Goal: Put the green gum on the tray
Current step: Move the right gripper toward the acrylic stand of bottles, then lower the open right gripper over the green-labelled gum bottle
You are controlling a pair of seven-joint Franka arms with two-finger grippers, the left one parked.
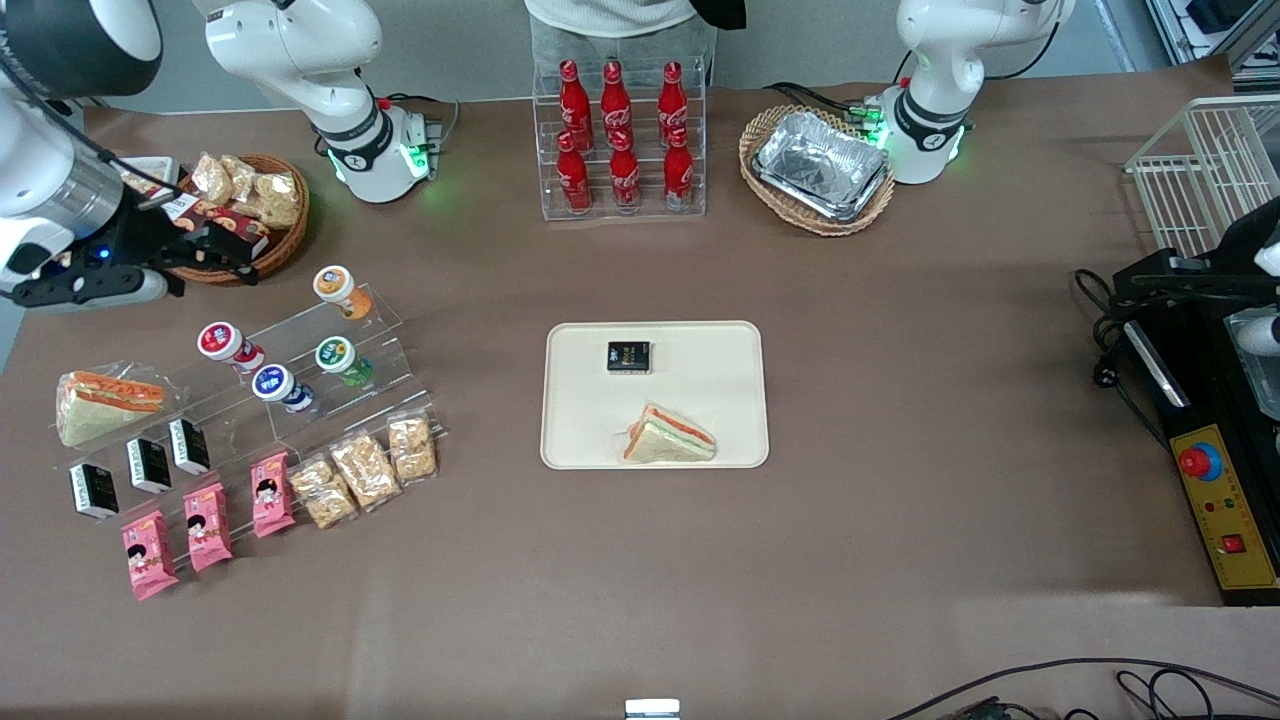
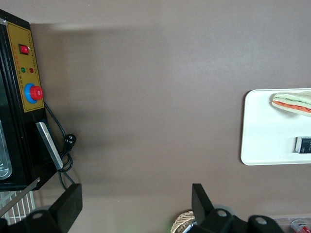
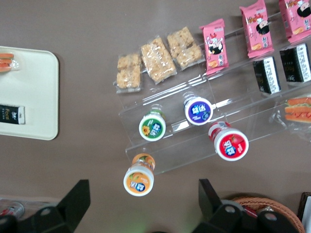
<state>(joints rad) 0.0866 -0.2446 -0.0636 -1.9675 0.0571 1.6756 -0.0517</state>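
Observation:
The green gum (image 1: 340, 358) (image 3: 152, 126) lies on a middle step of the clear acrylic stand (image 1: 375, 345), beside the blue-lidded bottle (image 1: 278, 387). My right gripper (image 1: 222, 254) (image 3: 143, 201) hangs open and empty above the table, over the back end of the stand. In the wrist view the orange-lidded bottle (image 3: 139, 178) lies between its spread fingers (image 3: 77, 196), well below them. The cream tray (image 1: 700, 405) (image 3: 29, 87) (image 2: 262, 136) sits mid-table and holds a sandwich (image 1: 668, 437) and a small black packet (image 1: 629, 356).
The stand also carries a red-lidded bottle (image 1: 228, 345), black packets (image 1: 148, 465), pink snack bags (image 1: 208, 525), cereal bars (image 1: 365, 470) and a wrapped sandwich (image 1: 105, 405). A wicker basket (image 1: 275, 235) of snacks, a cola rack (image 1: 620, 135) and a foil tray (image 1: 822, 165) stand farther back.

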